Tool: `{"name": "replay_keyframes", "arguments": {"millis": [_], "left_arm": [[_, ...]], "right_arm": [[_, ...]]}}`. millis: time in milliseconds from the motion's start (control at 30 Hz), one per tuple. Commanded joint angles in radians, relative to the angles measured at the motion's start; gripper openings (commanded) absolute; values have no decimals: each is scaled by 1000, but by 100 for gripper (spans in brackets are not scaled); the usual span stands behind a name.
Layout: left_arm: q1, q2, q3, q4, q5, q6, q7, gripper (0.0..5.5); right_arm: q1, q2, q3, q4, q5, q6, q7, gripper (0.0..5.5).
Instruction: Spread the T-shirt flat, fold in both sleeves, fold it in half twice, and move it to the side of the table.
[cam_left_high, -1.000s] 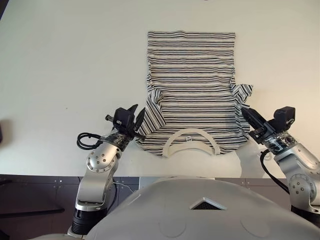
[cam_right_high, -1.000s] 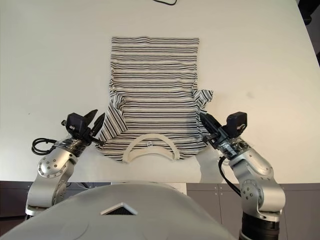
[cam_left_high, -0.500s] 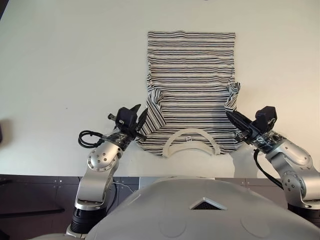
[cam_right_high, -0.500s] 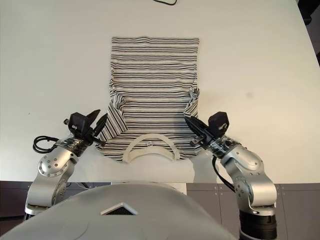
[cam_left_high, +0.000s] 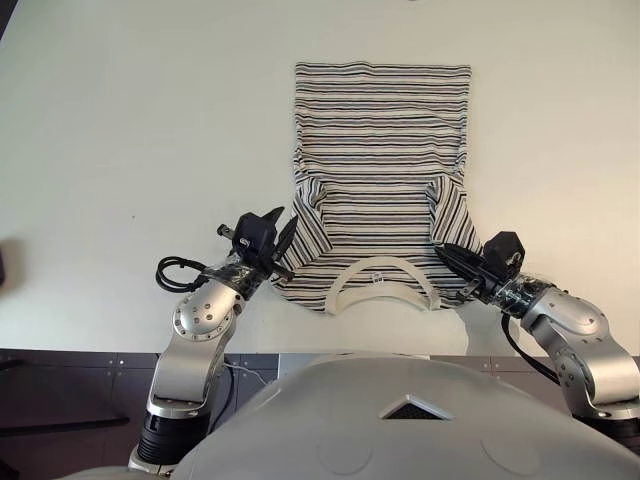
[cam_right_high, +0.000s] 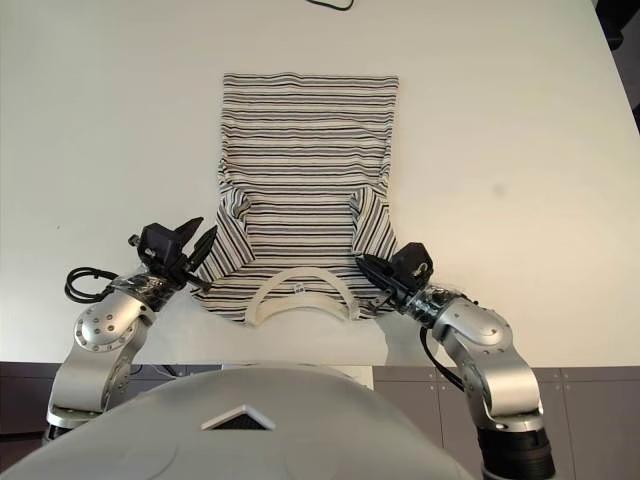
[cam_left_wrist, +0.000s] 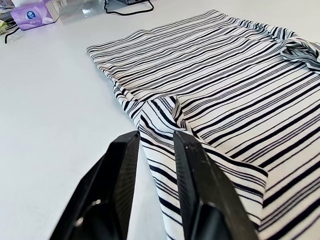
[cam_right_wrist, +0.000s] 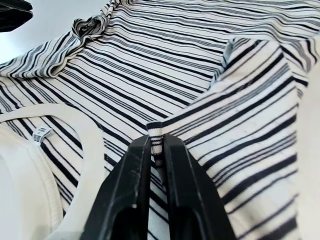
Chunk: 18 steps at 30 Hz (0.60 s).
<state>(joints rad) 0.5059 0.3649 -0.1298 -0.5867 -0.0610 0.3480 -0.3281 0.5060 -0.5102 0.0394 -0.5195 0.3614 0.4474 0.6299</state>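
Flat in the middle of the desk (cam_left_high: 120, 150), the T-shirt (cam_left_high: 380, 150) has its left sleeve (cam_left_high: 310, 225) folded in, its right sleeve (cam_left_high: 447, 210) pinched tight by the right gripper (cam_left_high: 441, 249), and the left gripper (cam_left_high: 275, 222) slightly parted and empty alongside; both halvings and the move aside appear to remain.

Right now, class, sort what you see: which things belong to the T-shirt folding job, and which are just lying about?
Job: T-shirt; right gripper, pinching its sleeve; left gripper, open at the other sleeve; table.
Lying about: purple packet; black cable at the table's far edge.
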Motion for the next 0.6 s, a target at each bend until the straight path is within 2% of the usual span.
{"name": "replay_keyframes", "arguments": {"millis": [33, 200, 300, 500, 600], "left_arm": [[-7, 12, -2, 9, 18, 9, -2, 125], [0, 4, 1, 15, 25, 0, 5, 125], [1, 2, 1, 21, 32, -7, 8, 125], [-15, 50, 25, 49, 46, -33, -33, 125], [-17, 76, 48, 64, 44, -47, -56, 125]], "right_arm": [[-20, -27, -15, -43, 79, 24, 62, 91], [-104, -89, -146, -65, 318, 148, 144, 91], [-213, -134, -221, 71, 292, 125, 147, 91], [-114, -150, -119, 156, 130, -33, 225, 91], [-53, -148, -63, 285, 23, -167, 265, 91]]}}
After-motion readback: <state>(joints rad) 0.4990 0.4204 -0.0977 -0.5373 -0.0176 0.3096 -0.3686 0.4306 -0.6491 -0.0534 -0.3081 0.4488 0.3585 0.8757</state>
